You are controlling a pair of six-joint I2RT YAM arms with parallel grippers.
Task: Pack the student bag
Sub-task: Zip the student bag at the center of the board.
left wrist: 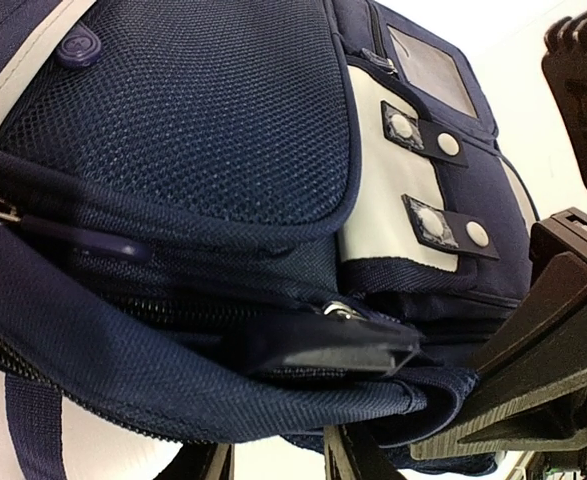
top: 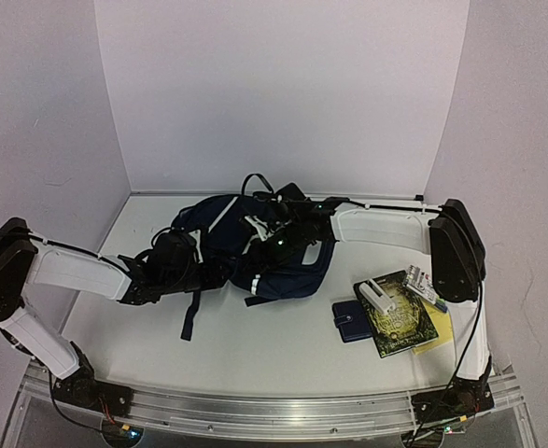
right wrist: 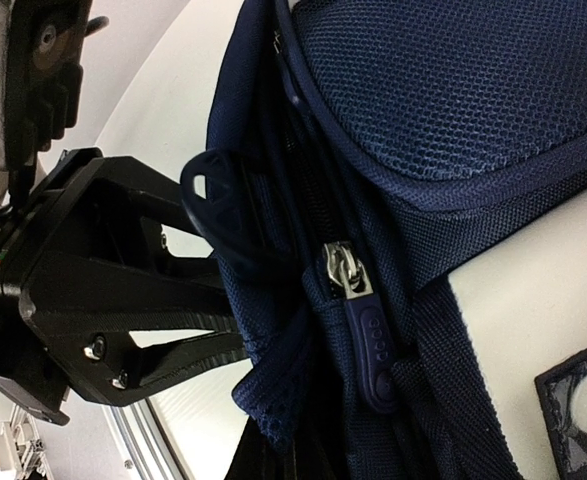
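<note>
The student bag (top: 210, 220), navy with white trim, lies on its side mid-table. My left gripper (top: 206, 272) reaches its near-left edge. In the left wrist view its fingers (left wrist: 205, 464) stand apart under a thick navy fold of the bag (left wrist: 203, 110), which hides the tips, so I cannot see a grip. My right gripper (top: 279, 245) comes in from the right and is shut on a corner of the bag's fabric edge (right wrist: 273, 405) beside a zipper pull (right wrist: 368, 340). A second zipper slider (left wrist: 344, 310) sits just above the left fingers.
To the right of the bag lie a small navy wallet (top: 353, 320), a dark green book (top: 402, 319) with a white box (top: 376, 296) on it, a small printed pack (top: 421, 280) and a yellow sheet (top: 439, 334). A loose strap (top: 191, 317) trails toward the front.
</note>
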